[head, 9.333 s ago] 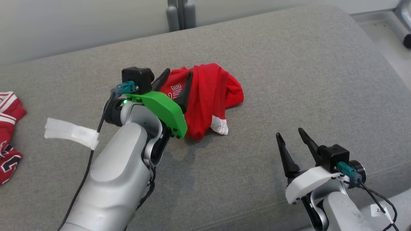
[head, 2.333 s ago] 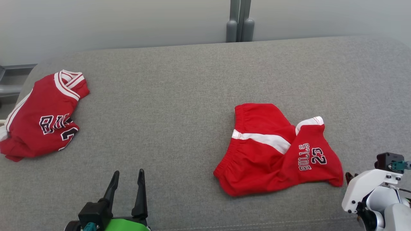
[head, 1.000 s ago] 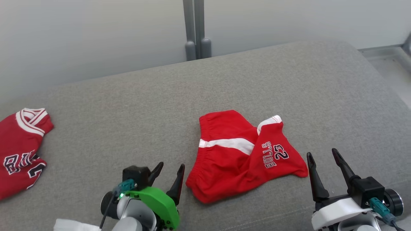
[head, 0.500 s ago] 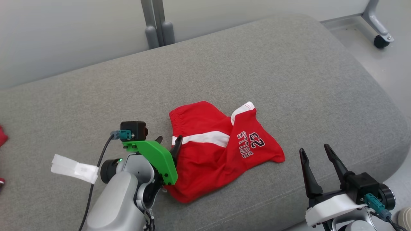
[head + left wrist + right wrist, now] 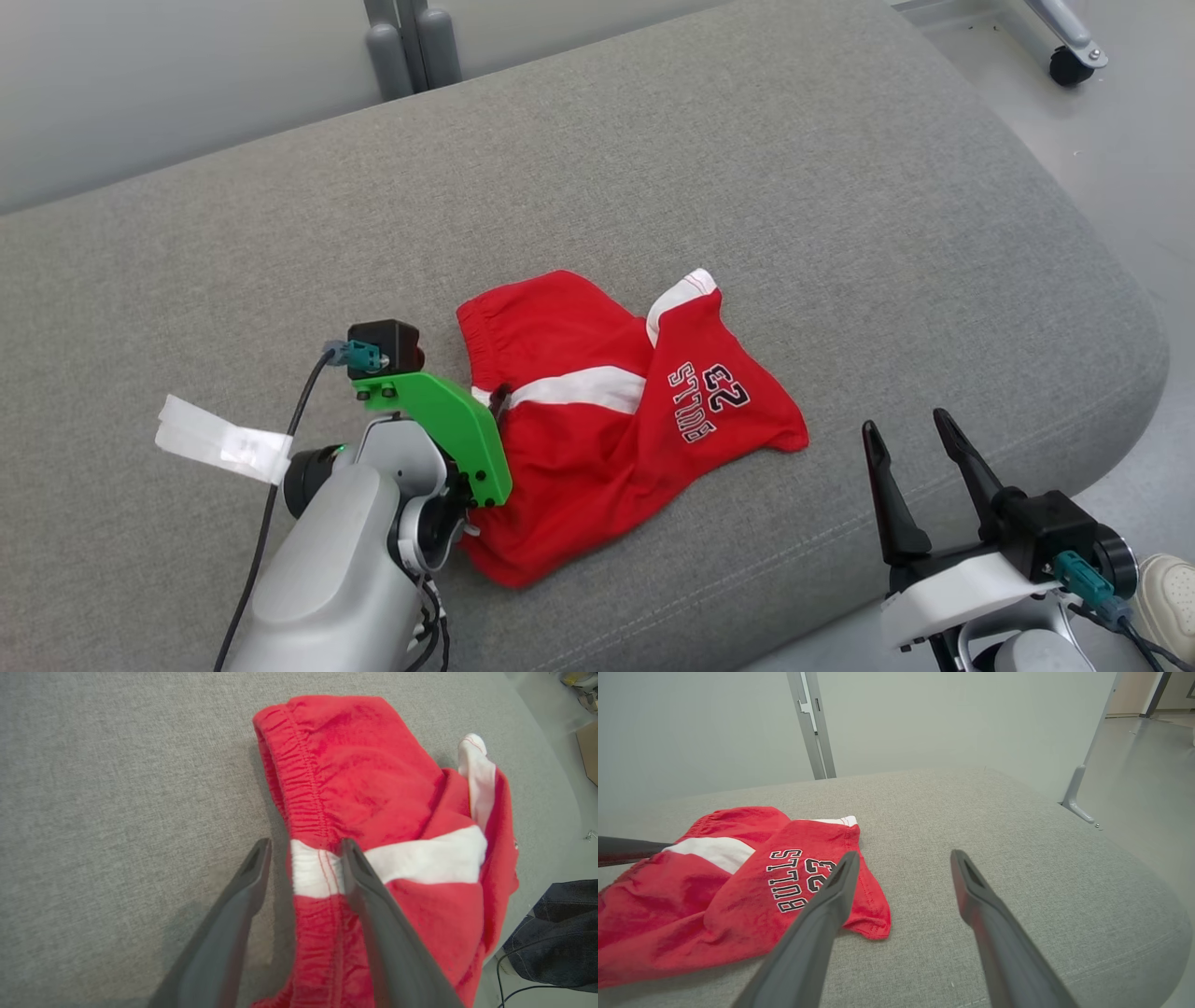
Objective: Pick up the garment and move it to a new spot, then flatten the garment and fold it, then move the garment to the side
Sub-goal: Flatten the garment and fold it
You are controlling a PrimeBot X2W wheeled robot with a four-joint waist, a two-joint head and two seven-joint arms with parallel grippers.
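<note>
— At the waistband [image 5: 313, 872] of the shorts [image 5: 560, 467], why do our left jaws stand apart, straddling it?
— To pinch it, we reckon. Shorts lie crumpled on the cushion [image 5: 794, 168]; our right jaws hover apart beside their hem.

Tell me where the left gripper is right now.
The left gripper sits lower left in the head view, its fingers straddling the waistband of the red shorts at the white stripe, over the grey cushion.
</note>
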